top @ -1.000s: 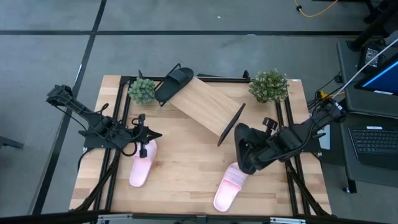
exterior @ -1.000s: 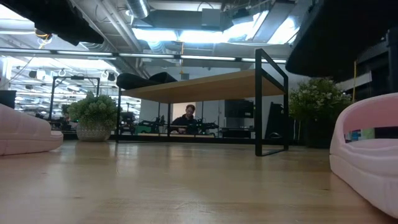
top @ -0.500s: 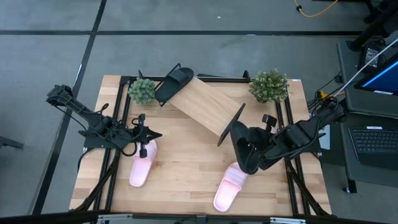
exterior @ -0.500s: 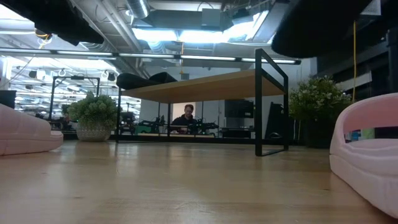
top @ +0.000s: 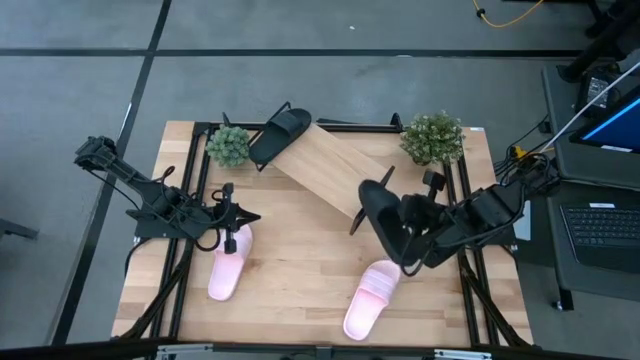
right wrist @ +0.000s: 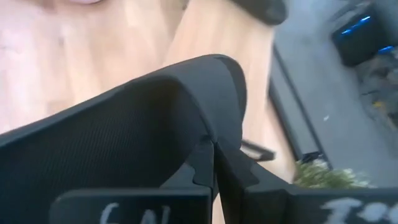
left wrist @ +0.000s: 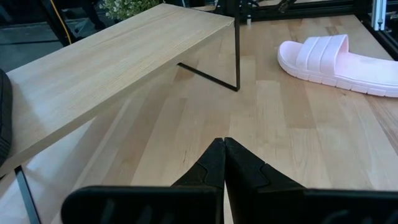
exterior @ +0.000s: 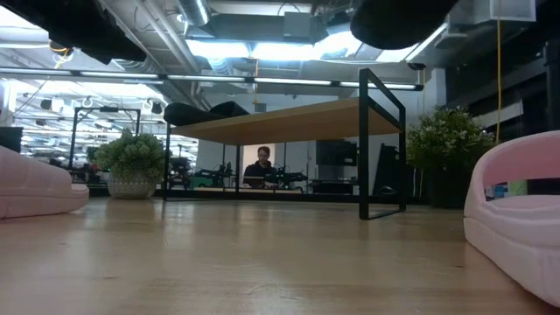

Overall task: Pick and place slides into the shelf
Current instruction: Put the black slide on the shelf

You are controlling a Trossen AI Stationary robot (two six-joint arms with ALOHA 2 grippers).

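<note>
High view: the right tool (top: 408, 232) grips a black slide (top: 383, 218) above the desk (top: 300, 270), beside the shelf (top: 330, 170); another black slide (top: 281, 129) lies on the shelf's far end; two pink slides (top: 228, 266) rest on the desk. Left wrist view: the left tool (left wrist: 222, 163) is closed, empty.

Two potted plants (top: 229, 145) (top: 432, 137) at tabletop (top: 290, 270) back; laptop (top: 605, 225) beside

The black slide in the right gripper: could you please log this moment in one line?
right gripper: shut on black slide, lifted near shelf | left gripper: shut, empty, above table | shelf: one black slide on top end
</note>
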